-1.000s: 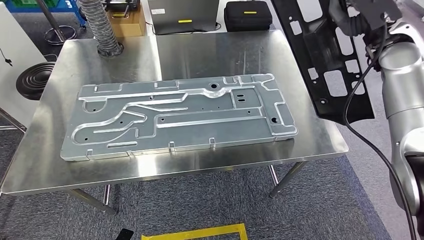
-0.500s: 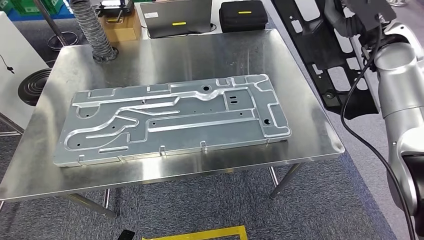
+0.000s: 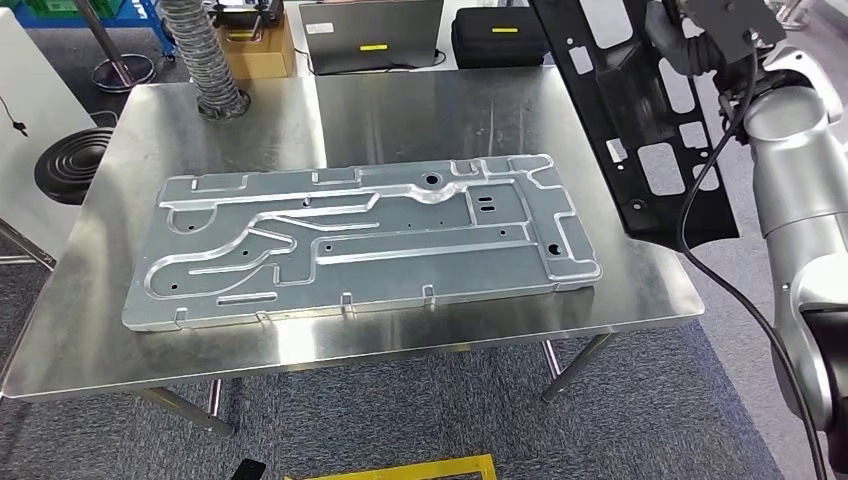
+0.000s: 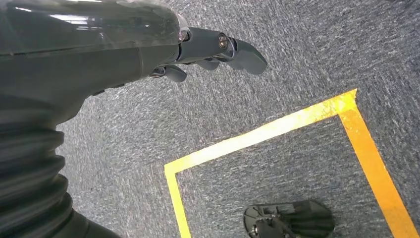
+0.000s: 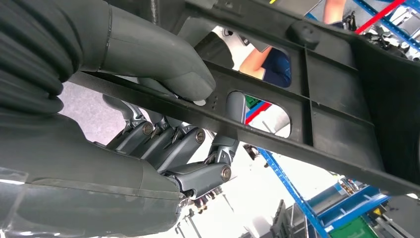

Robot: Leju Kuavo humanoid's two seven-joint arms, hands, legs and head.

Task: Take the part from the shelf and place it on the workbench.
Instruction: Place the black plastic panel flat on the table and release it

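The right hand (image 5: 148,124) grips the black moulded plastic panel (image 3: 640,120), thick grey thumb on one face of a flat bar and dark fingers (image 5: 198,144) curled behind it. The panel hangs in the air beside the right edge of the steel workbench (image 3: 400,110), clear of its surface. Its long axis runs steeply, upper end toward the far side, lower end toward the bench's right rim. The panel is ribbed, matte and pierced by rectangular cut-outs; a small white patch on it is too small to make out.

The left hand (image 4: 208,54) hangs over grey carpet (image 4: 297,39) marked with yellow tape (image 4: 267,131), fingers loosely extended and holding nothing.

A flat stamped grey metal plate (image 3: 360,235) with raised channels lies lengthwise on the brushed bench top.
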